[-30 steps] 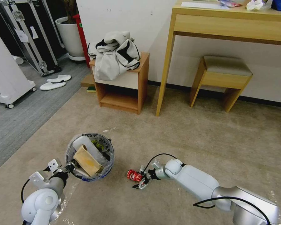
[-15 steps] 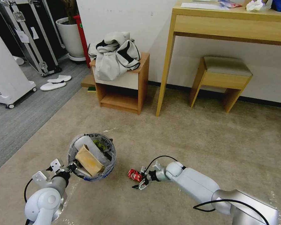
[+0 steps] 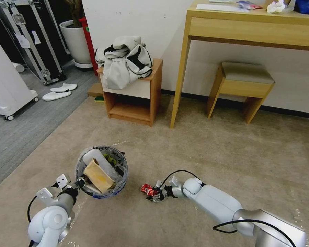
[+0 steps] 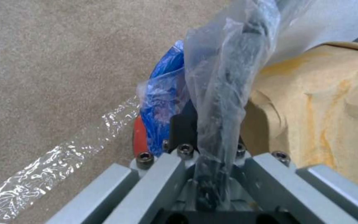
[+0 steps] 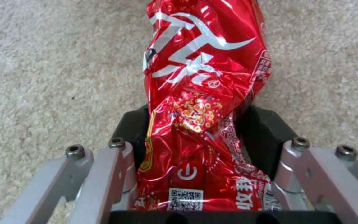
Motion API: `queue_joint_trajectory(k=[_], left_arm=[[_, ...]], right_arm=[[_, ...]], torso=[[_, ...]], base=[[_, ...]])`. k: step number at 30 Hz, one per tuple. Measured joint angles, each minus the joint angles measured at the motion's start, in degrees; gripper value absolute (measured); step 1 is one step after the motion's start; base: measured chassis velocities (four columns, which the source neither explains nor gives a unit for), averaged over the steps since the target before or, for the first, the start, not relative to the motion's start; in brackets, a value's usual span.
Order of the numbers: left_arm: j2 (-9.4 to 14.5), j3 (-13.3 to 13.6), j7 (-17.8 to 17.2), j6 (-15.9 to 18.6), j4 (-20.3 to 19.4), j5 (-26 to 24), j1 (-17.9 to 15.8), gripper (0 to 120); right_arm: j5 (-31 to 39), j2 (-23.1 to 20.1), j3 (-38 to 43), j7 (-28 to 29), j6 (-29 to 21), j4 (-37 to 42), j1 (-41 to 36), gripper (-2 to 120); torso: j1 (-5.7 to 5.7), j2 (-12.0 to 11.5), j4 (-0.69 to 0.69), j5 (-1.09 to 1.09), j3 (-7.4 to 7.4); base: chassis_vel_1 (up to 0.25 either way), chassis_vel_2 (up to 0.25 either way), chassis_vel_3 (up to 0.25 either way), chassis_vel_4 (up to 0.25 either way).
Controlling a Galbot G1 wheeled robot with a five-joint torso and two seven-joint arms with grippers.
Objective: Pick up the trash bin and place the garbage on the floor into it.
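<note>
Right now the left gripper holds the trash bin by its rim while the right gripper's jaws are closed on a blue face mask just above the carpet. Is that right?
Not quite. The right gripper has its jaws closed on a red drink can, not a blue face mask; the right wrist view shows it plainly. The rest holds: the left gripper holds the trash bin by its rim, and the can is just above the carpet.

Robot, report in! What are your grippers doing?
Left gripper shut on trash bin rim. Right gripper shut on red can, low over carpet. Nothing in the way.
</note>
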Motion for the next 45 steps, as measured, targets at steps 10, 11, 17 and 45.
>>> queue_joint_trajectory(k=[10, 11, 17, 45], left_arm=[[-0.2, 0.2, 0.0, 0.0, -0.5, 0.4, 0.2, 0], [-0.2, 0.2, 0.0, 0.0, -0.6, 0.4, 0.2, 0], [0.4, 0.5, 0.0, 0.1, -0.6, 0.5, 0.4, 0], [3.6, 4.8, -0.5, 2.5, -4.6, 0.6, 2.0, 0]], right_arm=[[-1.0, -0.7, 0.8, 0.7, -0.2, 1.6, -0.3, 45], [-1.2, -0.9, 1.0, 0.8, -0.2, 1.9, -0.4, 45], [-2.1, -1.9, 1.9, 1.4, -0.6, 3.7, -0.3, 45], [6.9, -24.8, 21.0, 14.1, -1.1, 44.1, -7.4, 45]], torso=[[0.01, 0.0, 0.05, 0.04, 0.03], [0.01, 0.0, 0.06, 0.05, 0.03], [0.02, -0.1, 0.08, 0.10, 0.06], [0.02, 0.0, 0.00, 0.02, 0.01]], base=[[0.000, 0.000, 0.000, 0.000], [0.000, 0.000, 0.000, 0.000], [0.000, 0.000, 0.000, 0.000], [0.000, 0.000, 0.000, 0.000]])
